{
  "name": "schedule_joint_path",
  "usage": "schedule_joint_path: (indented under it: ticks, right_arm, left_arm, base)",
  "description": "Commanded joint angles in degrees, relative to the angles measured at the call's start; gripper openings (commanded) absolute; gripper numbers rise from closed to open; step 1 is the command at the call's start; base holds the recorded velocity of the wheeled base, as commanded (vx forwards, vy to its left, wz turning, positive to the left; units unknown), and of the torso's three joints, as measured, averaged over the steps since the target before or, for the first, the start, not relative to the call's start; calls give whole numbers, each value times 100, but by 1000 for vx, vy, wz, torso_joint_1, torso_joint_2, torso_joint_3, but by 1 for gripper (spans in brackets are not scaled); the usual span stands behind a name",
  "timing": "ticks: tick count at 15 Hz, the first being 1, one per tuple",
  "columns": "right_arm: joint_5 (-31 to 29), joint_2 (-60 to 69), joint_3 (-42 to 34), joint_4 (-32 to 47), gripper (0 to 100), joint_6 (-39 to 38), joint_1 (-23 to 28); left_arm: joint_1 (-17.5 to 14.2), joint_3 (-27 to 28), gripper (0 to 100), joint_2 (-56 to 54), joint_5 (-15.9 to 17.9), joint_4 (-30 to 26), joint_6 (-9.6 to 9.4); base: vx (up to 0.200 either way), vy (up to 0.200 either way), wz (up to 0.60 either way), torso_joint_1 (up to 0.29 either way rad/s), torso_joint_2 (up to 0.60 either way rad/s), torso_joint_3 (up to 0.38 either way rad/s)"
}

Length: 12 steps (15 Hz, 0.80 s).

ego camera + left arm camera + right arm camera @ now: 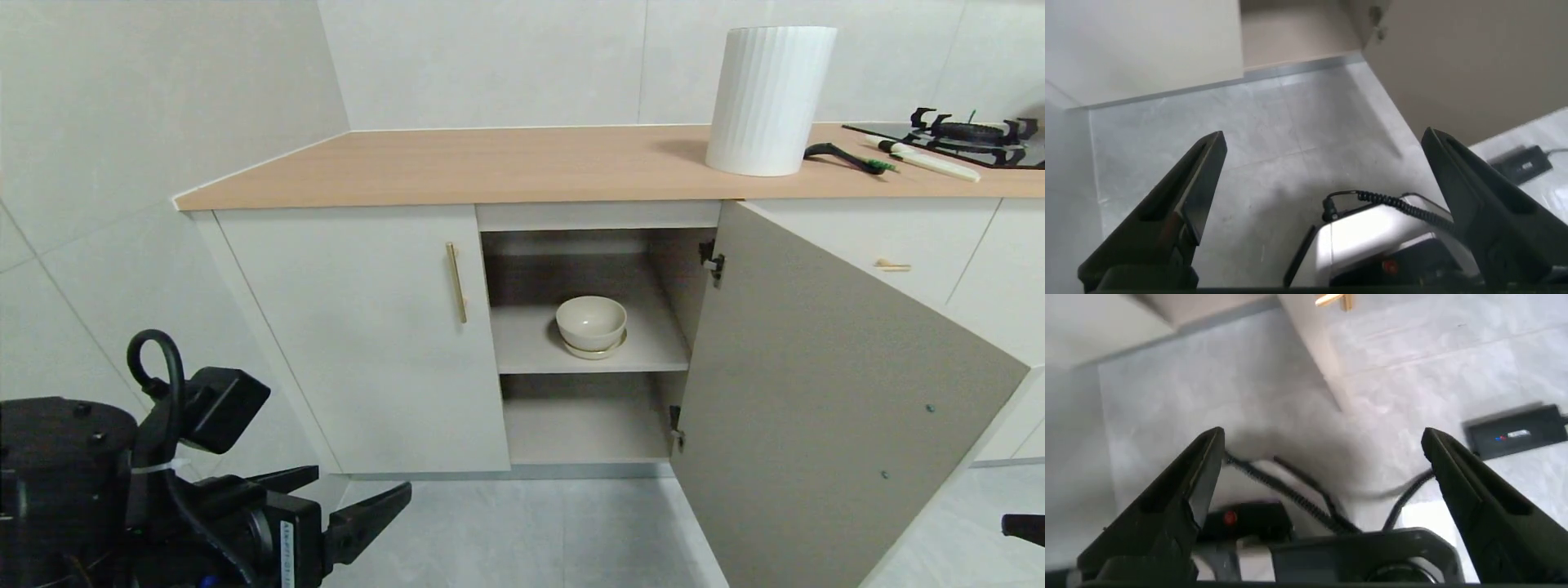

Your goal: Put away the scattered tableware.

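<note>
A beige bowl [590,321] sits on a small plate [594,352] on the middle shelf [531,343] of the open cabinet. My left gripper [359,482] hangs low at the front left, well short of the cabinet and above the floor. It is open and holds nothing. In the left wrist view the left gripper [1323,139] spreads wide over grey floor tiles. My right gripper [1323,437] is also open and empty, with floor below it. A black end of the right arm [1024,527] shows at the right edge of the head view.
The right cabinet door [816,392] swings far out toward me. The left door [359,335] is closed, with a gold handle [455,282]. On the wooden counter [490,163] stand a white ribbed cylinder [767,98], a black tool [845,155], a pale-handled utensil [927,161] and a stove [976,131].
</note>
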State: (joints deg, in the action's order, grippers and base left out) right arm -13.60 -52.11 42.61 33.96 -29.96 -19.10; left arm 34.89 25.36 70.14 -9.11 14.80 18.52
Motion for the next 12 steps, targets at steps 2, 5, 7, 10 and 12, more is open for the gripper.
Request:
schedule_joint_path:
  ticks: [2,5,7,10,12]
  right_arm:
    - [-142,-668,195,-654,100,35,1559]
    - [-178,-1020,318,-768,100,377,2192]
    - [-169,-1662,301,-1313,100,412,2499]
    - [262,-2426,336,-1797,100,439,2657]
    - [807,-2681,442,-1867,100,439,2657]
  left_arm:
    - [0,4,100,17,5,5,3]
    - [0,13,100,8,5,5,3]
    - [0,13,100,17,5,5,3]
    - [0,13,100,17,5,5,3]
    - [0,22,100,17,5,5,3]
  base:
    - [0,0,0,0,0,0]
    - [0,0,0,0,0,0]
    - [0,0,0,0,0,0]
    - [0,0,0,0,0,0]
    - [0,0,0,0,0,0]
